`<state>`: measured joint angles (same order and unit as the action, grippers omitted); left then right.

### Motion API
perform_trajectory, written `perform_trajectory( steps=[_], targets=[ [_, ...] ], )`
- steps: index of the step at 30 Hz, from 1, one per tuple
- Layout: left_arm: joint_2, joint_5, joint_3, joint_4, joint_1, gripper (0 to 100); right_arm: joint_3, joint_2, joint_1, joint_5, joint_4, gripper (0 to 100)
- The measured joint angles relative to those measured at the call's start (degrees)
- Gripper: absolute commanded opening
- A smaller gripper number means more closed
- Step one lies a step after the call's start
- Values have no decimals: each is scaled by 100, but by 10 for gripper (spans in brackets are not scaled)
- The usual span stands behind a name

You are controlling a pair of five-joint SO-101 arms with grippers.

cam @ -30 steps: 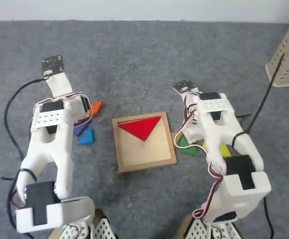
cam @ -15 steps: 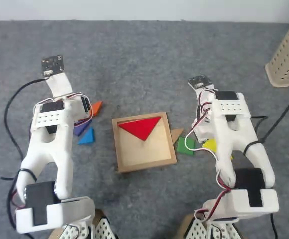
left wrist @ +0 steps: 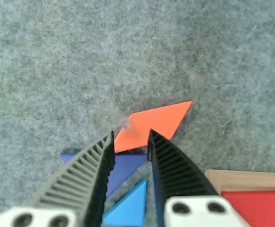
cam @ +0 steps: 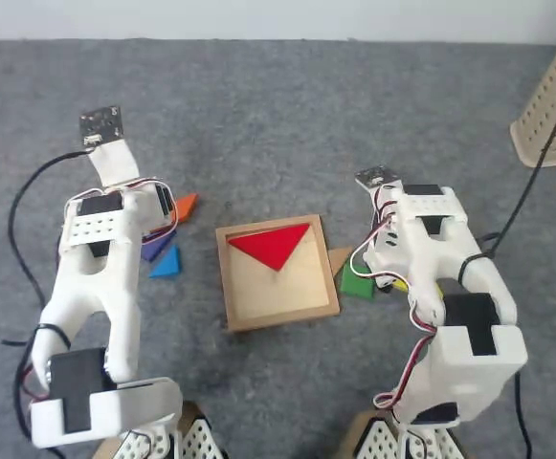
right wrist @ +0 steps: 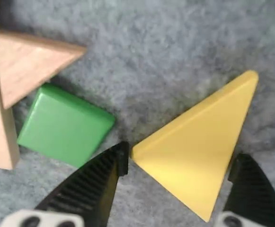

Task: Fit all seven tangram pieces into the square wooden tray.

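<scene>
No writing can be read anywhere (no letters, numbers, labels or signs) on any visible surface.

Perforated beige bin (cam: pixel 553 96), grey carpet (cam: pixel 287 115)

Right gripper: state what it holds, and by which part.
Nothing is held. The right gripper is open, one finger on either side of the yellow triangle lying on the table.
</scene>
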<state>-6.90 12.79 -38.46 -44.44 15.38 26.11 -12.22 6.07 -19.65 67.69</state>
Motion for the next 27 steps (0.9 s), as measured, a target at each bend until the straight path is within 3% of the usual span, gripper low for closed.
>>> perform_trajectory(
  steps=[10,14,18,27],
  targets=[
    [0,0,0,0,0,112,-18,-18,9,580,-88,342],
    [0,0,0,0,0,112,-18,-18,9,826,-176,273],
    [0,0,0,0,0,112,-18,-18,-35,888,-185,219],
    [0,0,0,0,0,112,-62,-18,-88,932,-237,217]
  ],
)
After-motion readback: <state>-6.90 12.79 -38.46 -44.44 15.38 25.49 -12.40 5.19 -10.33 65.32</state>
